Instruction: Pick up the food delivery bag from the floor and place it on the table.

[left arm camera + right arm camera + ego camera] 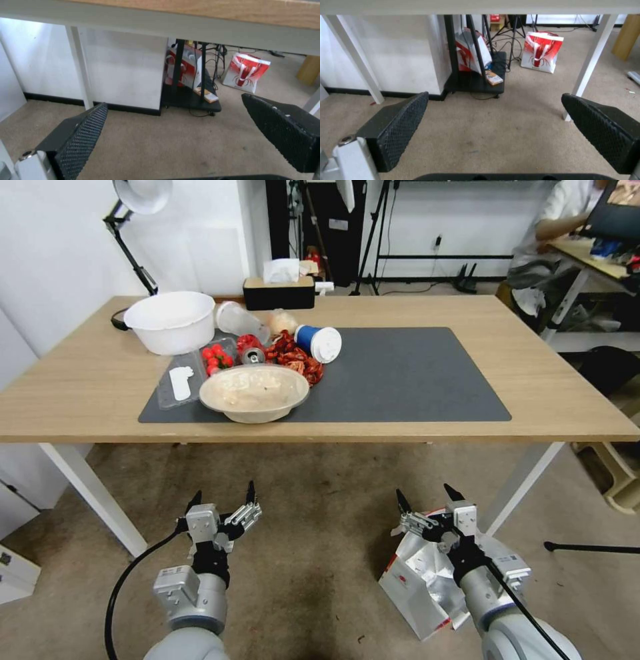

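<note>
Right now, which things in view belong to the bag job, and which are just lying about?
For the job:
- food delivery bag, on the floor under the right gripper
- table
- left gripper, open over bare carpet; the right one is open too

Just lying about:
- white bowl
- beige bowl
- blue cup
- tissue box
- red-and-white bag beyond the table

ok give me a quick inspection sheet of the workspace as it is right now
surface: table with dark mat, right half bare
job's things: food delivery bag on the floor under the right arm, not lifted
clutter: white bowl, beige bowl, blue cup on its side, food at mat's left
grippers: left gripper and right gripper open, empty, below the table edge
cables: black cable on left arm
surroundings: tissue box, lamp
</note>
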You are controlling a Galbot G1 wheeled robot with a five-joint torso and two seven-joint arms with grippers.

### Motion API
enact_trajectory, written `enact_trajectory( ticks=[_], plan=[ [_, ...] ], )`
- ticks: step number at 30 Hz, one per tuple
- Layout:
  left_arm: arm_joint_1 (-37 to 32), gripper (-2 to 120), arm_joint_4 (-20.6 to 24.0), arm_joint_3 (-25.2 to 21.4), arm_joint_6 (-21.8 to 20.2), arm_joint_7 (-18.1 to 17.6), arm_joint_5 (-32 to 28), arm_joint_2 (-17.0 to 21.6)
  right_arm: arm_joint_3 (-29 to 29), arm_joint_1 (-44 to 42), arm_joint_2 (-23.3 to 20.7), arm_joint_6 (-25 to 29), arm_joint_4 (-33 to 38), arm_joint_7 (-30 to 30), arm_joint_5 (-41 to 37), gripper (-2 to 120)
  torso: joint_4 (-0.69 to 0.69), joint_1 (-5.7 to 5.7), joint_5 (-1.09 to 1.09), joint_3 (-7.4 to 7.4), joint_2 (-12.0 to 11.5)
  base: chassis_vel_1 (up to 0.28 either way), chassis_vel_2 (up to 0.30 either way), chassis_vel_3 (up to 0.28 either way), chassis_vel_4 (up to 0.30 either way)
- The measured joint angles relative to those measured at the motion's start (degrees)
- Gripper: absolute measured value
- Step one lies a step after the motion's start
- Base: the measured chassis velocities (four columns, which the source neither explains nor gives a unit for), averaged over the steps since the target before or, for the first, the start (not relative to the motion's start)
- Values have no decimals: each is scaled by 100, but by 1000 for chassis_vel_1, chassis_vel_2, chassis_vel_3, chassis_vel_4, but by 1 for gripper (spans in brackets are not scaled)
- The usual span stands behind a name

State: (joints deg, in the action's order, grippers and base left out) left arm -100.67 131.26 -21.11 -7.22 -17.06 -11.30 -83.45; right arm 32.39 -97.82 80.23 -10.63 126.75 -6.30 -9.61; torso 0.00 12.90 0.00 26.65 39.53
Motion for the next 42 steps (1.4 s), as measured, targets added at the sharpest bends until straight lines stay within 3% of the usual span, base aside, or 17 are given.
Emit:
enact_trajectory(
  ticks=[32,36,42],
  plan=[
    [37,100,-76,4,73,-10,-6,-7,-3,11,34,25,-72,-26,78,100,0,-299,0,-452,-753,0,0,0,0],
    [20,100,-76,3,94,5,9,-10,3,-6,11,24,-53,-35,83,100,0,-373,0,-583,-955,0,0,0,0],
    [13,100,-76,7,94,14,12,-12,15,-8,15,24,-38,-38,83,100,0,-419,0,-656,-1074,0,0,0,0]
  ],
)
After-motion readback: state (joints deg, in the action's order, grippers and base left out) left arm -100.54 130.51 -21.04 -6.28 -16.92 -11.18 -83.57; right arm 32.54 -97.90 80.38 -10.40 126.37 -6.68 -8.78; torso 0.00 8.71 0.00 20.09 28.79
